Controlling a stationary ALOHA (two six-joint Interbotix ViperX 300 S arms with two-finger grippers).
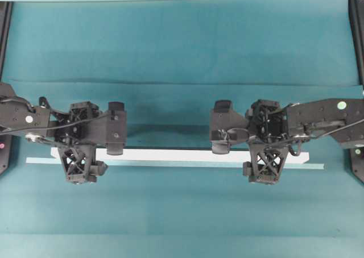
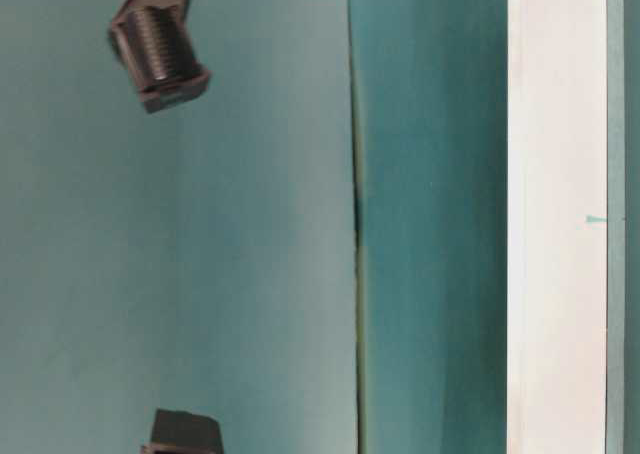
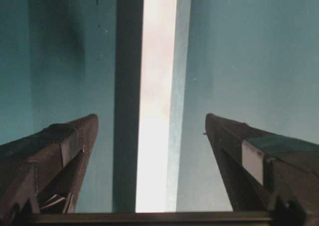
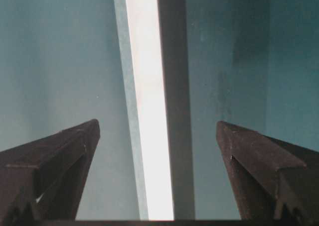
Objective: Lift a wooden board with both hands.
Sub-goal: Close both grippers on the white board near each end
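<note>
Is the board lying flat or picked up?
Lying flat: the board rests on the table, and both open tools hover above it.

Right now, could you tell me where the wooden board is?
In the overhead view the wooden board lies crosswise on the teal table, below centre, under both grippers, beside a teal strip.

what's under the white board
A thin pale teal strip shows along the wooden board's near edge, on teal cloth. How far the strip runs beneath stays hidden.

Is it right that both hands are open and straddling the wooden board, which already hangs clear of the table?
Not quite. The left hand and right hand are open astride the wooden board, but the table-level view shows it lying flat on the table.
</note>
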